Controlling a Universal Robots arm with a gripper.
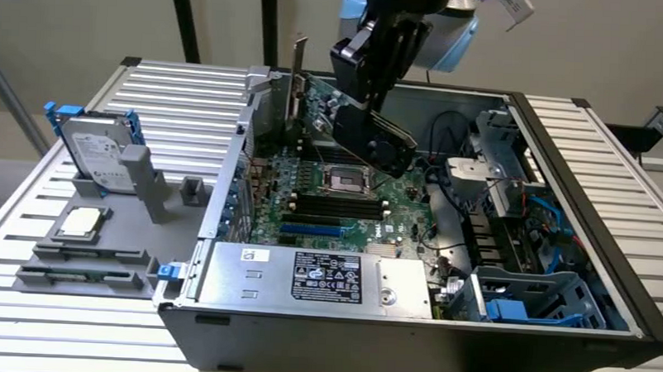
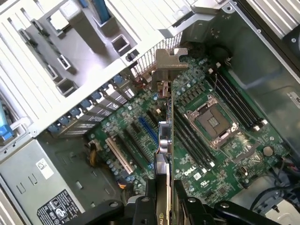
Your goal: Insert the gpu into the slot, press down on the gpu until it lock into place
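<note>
Jaws of the gripper (image 1: 370, 103) are clamped shut on the upper edge of the gpu (image 1: 366, 142), holding it on edge and tilted in the air over the far part of the motherboard (image 1: 366, 200), inside the open computer case (image 1: 414, 354). Its silver bracket (image 2: 168, 61) faces the case's left wall. The blue slot (image 1: 311, 231) lies bare, nearer, apart from the card.

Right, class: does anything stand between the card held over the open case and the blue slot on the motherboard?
Nothing visible does. The gripper holds the gpu in the air above the motherboard, and the slot lies bare, with no cable or part across it.
</note>
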